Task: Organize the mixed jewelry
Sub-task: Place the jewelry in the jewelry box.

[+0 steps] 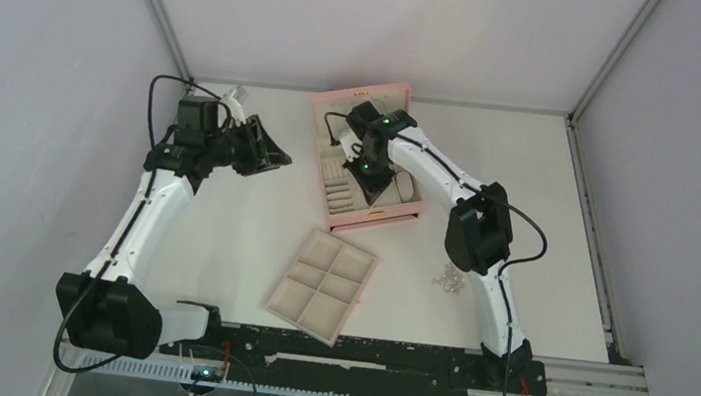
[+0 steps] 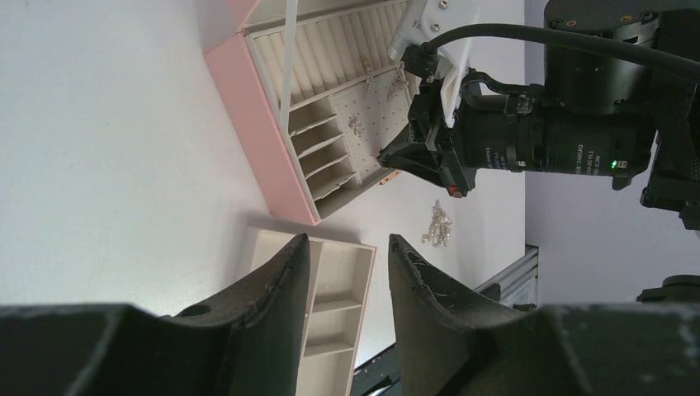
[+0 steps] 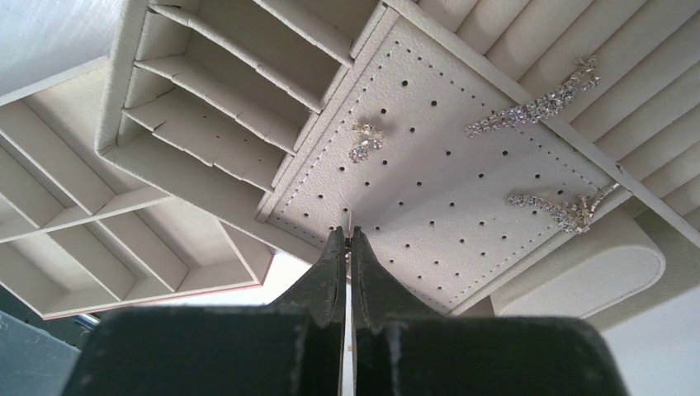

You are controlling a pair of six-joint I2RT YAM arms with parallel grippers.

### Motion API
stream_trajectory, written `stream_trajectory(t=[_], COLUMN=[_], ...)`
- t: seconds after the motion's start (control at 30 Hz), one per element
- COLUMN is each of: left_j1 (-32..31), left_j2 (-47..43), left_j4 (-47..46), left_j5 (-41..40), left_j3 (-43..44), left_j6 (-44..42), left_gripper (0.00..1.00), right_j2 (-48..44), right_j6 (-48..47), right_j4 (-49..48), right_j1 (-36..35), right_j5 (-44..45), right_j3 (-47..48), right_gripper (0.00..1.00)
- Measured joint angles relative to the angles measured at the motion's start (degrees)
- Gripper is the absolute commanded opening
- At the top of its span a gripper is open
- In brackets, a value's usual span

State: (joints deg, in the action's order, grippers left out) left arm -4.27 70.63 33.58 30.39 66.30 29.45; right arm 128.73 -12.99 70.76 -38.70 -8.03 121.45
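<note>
The mixed jewelry is split. A small silvery pile lies on the table right of the beige tray. Three sparkling pieces sit on the perforated panel inside the open pink box. My right gripper hangs over that box, shut, tips just above the panel's near edge. Whether they pinch anything tiny is not visible. My left gripper is open and empty, raised left of the box.
The beige six-compartment tray lies tilted in front of the pink box. The box also holds narrow slots and ring rolls. Walls enclose the table on three sides.
</note>
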Motion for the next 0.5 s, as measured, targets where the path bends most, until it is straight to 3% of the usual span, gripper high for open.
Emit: stream_trajectory(t=[0.5], left_j1=[0.0], left_j2=[0.0], left_j4=[0.0], left_j5=[0.0], left_j3=[0.0], left_j6=[0.0], left_gripper=[0.45], right_j2=[0.0], right_j6=[-0.3], right_j4=[0.3], right_j1=[-0.4], right_j5=[-0.1], right_j3=[0.0], right_gripper=[0.00])
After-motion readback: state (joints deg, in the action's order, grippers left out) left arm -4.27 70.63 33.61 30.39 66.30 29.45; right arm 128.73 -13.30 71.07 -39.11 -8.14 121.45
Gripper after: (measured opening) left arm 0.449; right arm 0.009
